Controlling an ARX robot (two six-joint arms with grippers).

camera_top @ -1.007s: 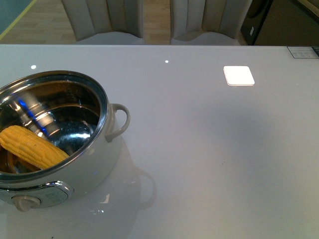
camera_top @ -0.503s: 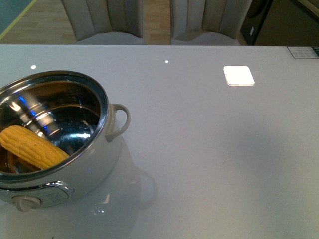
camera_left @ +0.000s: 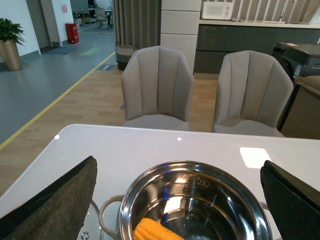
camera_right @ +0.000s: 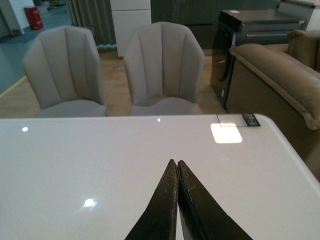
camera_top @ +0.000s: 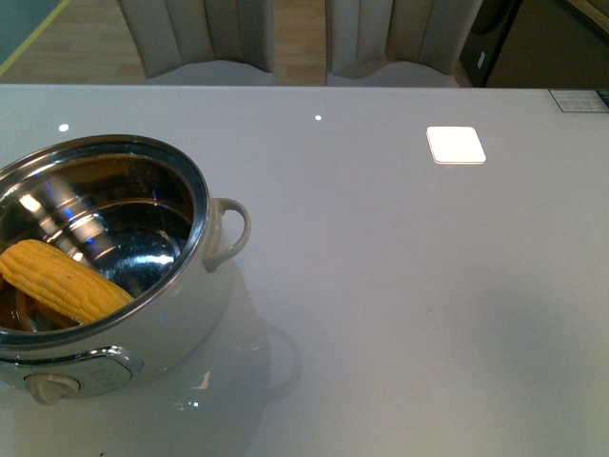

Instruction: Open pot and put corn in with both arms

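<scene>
One corn (camera_left: pixel 155 231) lies in the pot (camera_left: pixel 200 175) beneath the spread left end effector (camera_left: pixel 177 200); right end effector (camera_right: pixel 177 167) closed.

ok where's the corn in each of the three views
Front view: the corn lies inside the pot, at the left edge of the picture.
Left wrist view: only its tip shows at the bottom edge, inside the pot.
Right wrist view: not in it.
Shared landmark: the two chairs behind the table.

Your left gripper (camera_left: pixel 177 200) hangs wide open above the pot (camera_left: pixel 195 197). The corn (camera_left: pixel 155 231) lies inside it, below the fingers (camera_left: pixel 55 202).
</scene>
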